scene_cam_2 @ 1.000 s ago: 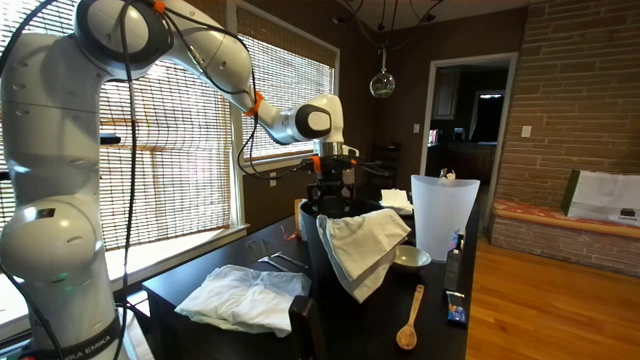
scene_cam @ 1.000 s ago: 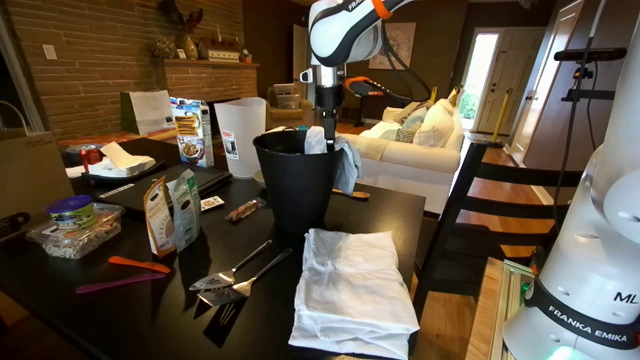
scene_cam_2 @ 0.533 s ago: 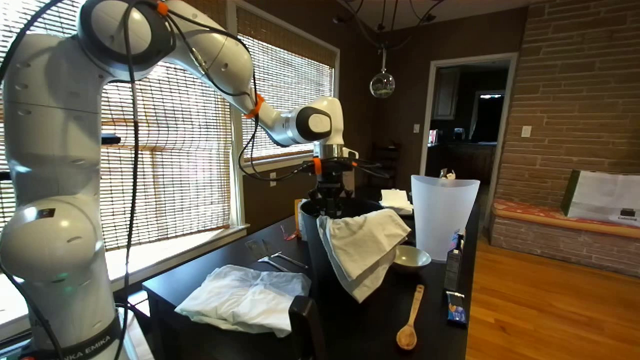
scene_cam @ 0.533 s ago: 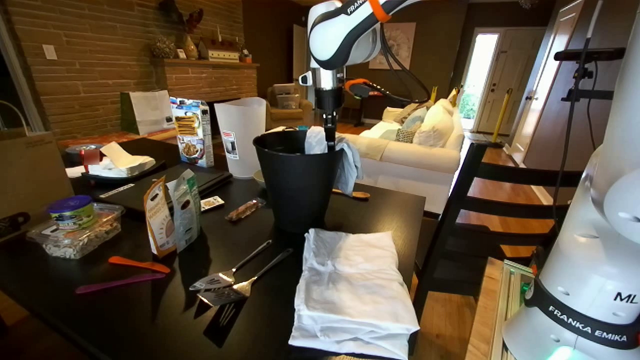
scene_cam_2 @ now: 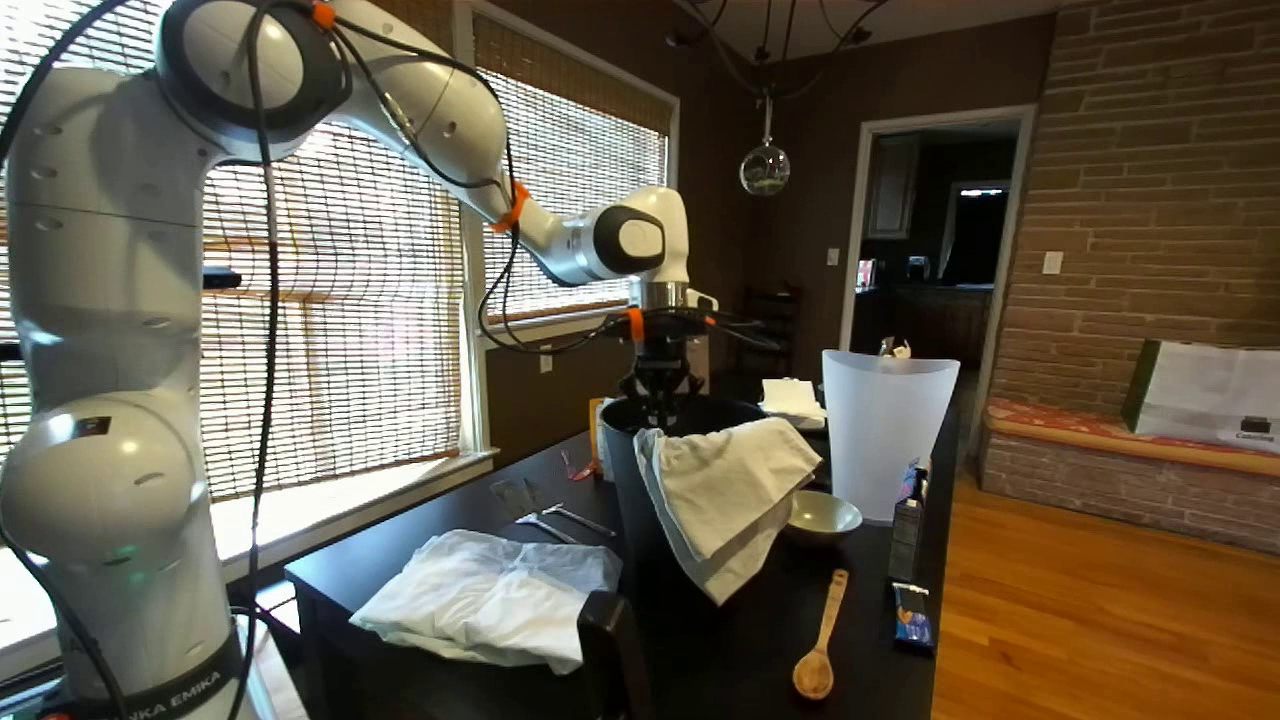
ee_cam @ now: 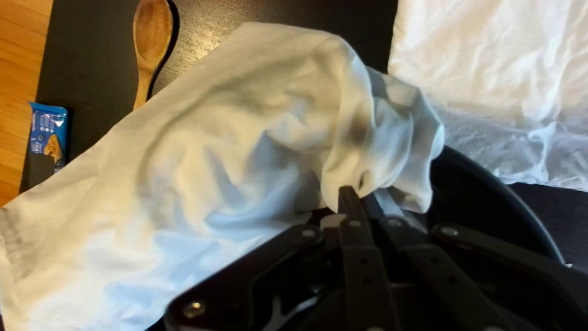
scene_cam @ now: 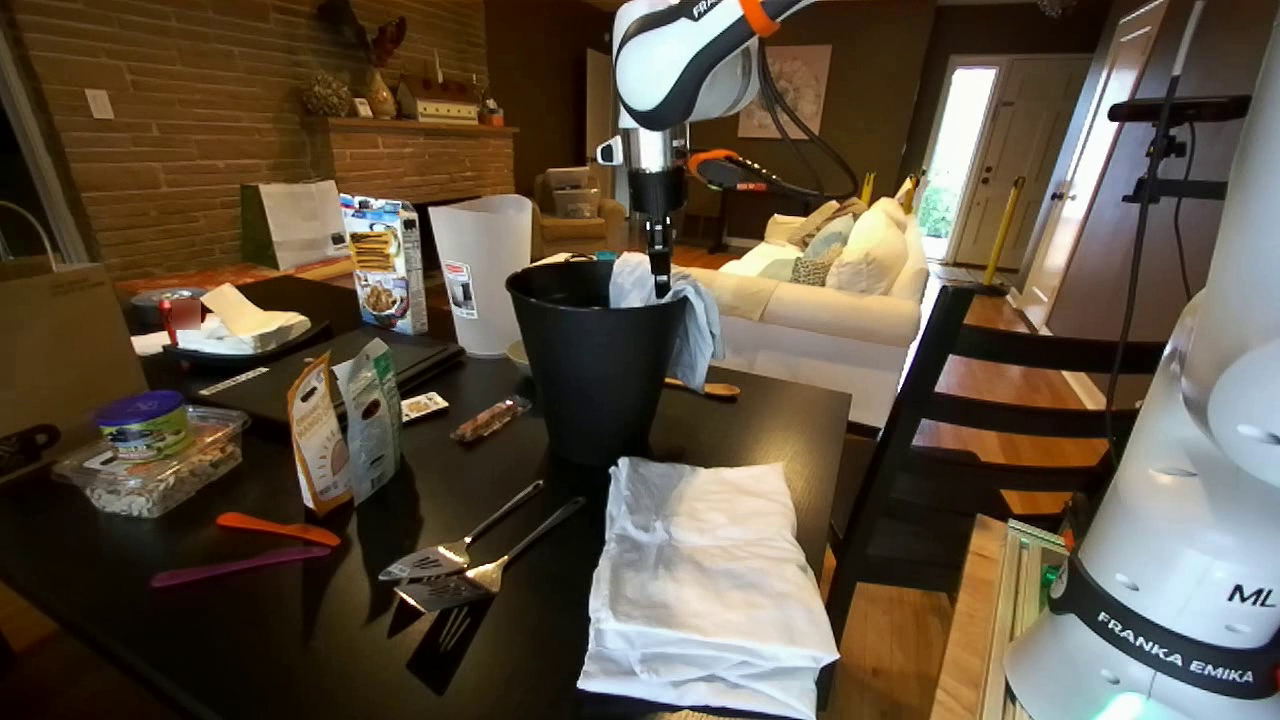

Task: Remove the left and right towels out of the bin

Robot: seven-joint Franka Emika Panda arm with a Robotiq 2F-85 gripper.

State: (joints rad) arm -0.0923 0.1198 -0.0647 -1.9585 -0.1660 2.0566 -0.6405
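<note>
A pale bluish-white towel drapes over the rim of the black bin, with one end inside and the rest hanging down the outside. At that rim my gripper points downward, its fingers together with a fold of the towel pinched at the tips. Both exterior views show the gripper low at the bin's mouth. Which of the left and right towels this is, I cannot tell. Beside the bin lies a folded white pile; whether it is the other towel is unclear. The bin's depth is hidden.
A translucent white container and a bowl stand near the bin. Two metal spatulas, snack pouches and a wooden spoon lie or stand around it. A dark chair is at the table's edge.
The fingers have come together from a wider stance onto the towel. My gripper dipped slightly, then rose a little; the towel edge at the rim shifted slightly.
</note>
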